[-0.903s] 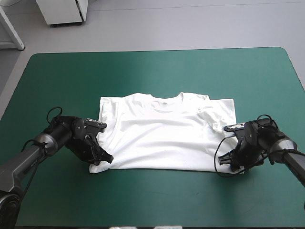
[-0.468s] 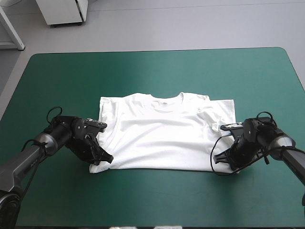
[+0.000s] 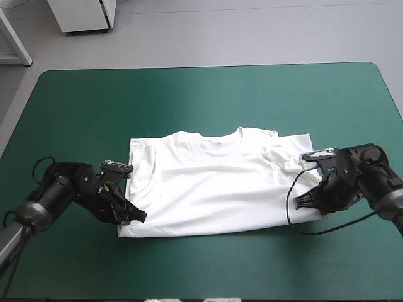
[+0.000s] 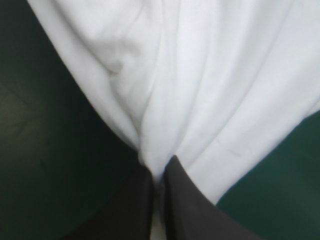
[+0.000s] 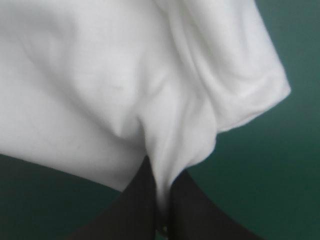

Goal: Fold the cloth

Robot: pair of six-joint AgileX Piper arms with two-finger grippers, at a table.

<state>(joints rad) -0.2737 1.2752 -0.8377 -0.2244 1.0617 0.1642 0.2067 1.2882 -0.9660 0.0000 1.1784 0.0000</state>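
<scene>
The white T-shirt [image 3: 217, 182] lies spread on the teal-green cover, collar toward the far edge, hem toward the near edge. My left gripper [image 3: 137, 216] is shut on the T-shirt at its near left hem corner. In the left wrist view the cloth [image 4: 200, 85] is pinched between the black fingers [image 4: 185, 200] and pulls up in folds. My right gripper [image 3: 305, 202] is shut on the T-shirt at its near right hem corner. The right wrist view shows the cloth [image 5: 125, 75] gathered into the fingers [image 5: 190, 205], with a sleeve hanging beside it.
The teal-green cover [image 3: 208, 94] shows bare beyond the collar and along the near edge [image 3: 208, 270]. A white cabinet [image 3: 82, 16] stands on the floor beyond the table's far left corner.
The right gripper has shut on the right hem corner. Both arms have risen, and the T-shirt's near edge is slightly raised.
</scene>
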